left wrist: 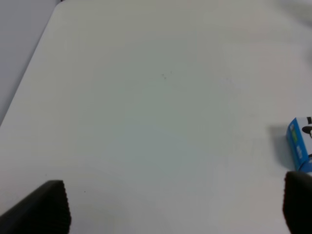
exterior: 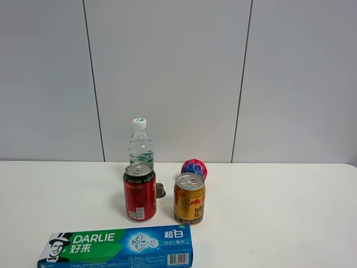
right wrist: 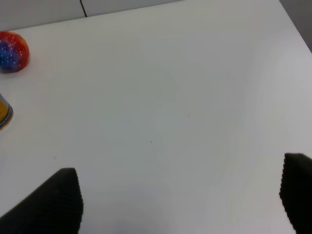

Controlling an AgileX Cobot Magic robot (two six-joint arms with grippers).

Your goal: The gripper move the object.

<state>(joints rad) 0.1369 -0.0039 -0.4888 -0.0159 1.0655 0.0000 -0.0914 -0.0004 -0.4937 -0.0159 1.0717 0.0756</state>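
**Red can stands untouched among the table's clutter**

Lying nearest the high camera, a blue and green cardboard toothpaste box (exterior: 116, 246) reads "DARLIE" beside Chinese characters; its lower edge is cut off by the frame. Behind it stands the tall red drink can with a black upper band (exterior: 139, 192), upright on the white table (exterior: 290, 218), its gold lettering too small to read. Just to its right stands a shorter gold-orange can (exterior: 189, 199). Between and behind them sits a small dark object (exterior: 160, 190), half hidden and hard to identify. Farther back are a clear plastic water bottle with a white cap (exterior: 140, 143) and a red and blue speckled ball (exterior: 194, 168), partly hidden by the gold can.

Neither arm shows from above. The left gripper (left wrist: 175, 207) and right gripper (right wrist: 180, 200) each show only two black fingertips, spread wide over bare table, holding nothing.
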